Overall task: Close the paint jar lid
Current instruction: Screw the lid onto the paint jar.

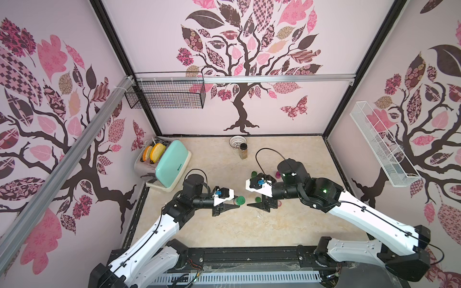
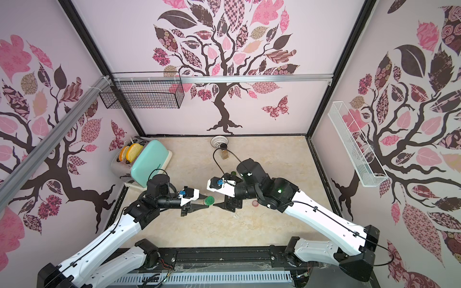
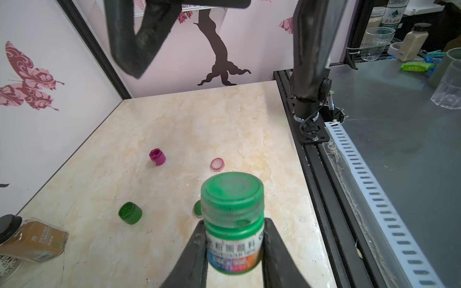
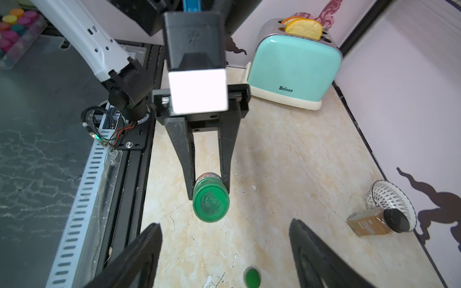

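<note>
- Looking at both top views, you have the jar (image 1: 240, 200) (image 2: 209, 200) lifted off the table, out from the toaster (image 1: 169, 164) towards mid-table. The left gripper (image 1: 234, 201) is clamped on it. Its long axis is tilted, lid end up and aimed away from the toaster at the right gripper (image 1: 249, 196).
- Left wrist view: the left gripper (image 3: 234, 249) pinches the labelled body, and the lid (image 3: 232, 194) sits on the neck, clear of the jaws.
- Right wrist view: your right gripper (image 4: 224, 251) stands spread wide and empty. The lid (image 4: 210, 199) faces it just ahead, about centred between the jaws, not touching.
- Your right arm is the one placed for the lid; a straight advance along the jar's axis should bracket it. You cannot tell from here whether the lid is fully tight.
</note>
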Robot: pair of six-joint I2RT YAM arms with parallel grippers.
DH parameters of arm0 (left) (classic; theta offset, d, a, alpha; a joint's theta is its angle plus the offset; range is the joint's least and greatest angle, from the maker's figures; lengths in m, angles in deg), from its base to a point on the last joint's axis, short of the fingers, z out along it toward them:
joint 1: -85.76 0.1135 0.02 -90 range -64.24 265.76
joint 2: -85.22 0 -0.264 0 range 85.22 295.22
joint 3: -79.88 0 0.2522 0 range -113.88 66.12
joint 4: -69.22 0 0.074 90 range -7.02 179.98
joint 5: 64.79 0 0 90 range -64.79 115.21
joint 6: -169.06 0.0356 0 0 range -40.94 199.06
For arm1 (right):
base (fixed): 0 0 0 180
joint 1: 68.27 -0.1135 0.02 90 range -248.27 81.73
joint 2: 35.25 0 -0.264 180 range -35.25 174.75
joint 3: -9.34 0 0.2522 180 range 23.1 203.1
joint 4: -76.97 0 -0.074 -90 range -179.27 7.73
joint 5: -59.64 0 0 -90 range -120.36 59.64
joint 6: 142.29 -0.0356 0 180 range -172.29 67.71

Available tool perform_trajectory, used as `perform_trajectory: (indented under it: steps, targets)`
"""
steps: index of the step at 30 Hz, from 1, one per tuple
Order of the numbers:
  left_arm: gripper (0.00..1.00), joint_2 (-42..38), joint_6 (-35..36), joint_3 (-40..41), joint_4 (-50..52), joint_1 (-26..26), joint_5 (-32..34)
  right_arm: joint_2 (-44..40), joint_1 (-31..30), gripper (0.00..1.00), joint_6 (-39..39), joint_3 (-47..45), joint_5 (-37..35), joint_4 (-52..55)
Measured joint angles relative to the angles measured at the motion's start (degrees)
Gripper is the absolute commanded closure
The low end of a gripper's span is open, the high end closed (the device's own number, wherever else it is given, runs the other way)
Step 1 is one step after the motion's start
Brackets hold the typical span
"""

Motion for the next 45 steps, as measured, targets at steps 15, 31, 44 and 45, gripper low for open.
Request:
perform_trajectory:
  steps: [15, 31, 44, 45]
  targets:
    - [0.79, 0.15, 0.72, -0.52, 0.70, 0.00, -0.79, 5.99, -2.40, 0.38, 4.22, 0.35, 1.11, 1.77]
    - [0.79, 0.15, 0.94, -0.52, 1.53, 0.00, -0.74, 7.48, -2.40, 0.72, 4.04, 0.48, -0.85, 1.57]
    - [0.79, -1.46, 0.90, -0.52, 1.51, 0.26, 2.71, 8.04, -2.67, 1.00, -14.49, 0.57, -3.82, -0.92]
    - [0.79, -1.66, 0.90, -0.52, 1.57, 0.33, 3.34, 8.28, -2.75, 1.00, -17.35, 0.59, -4.46, -1.27]
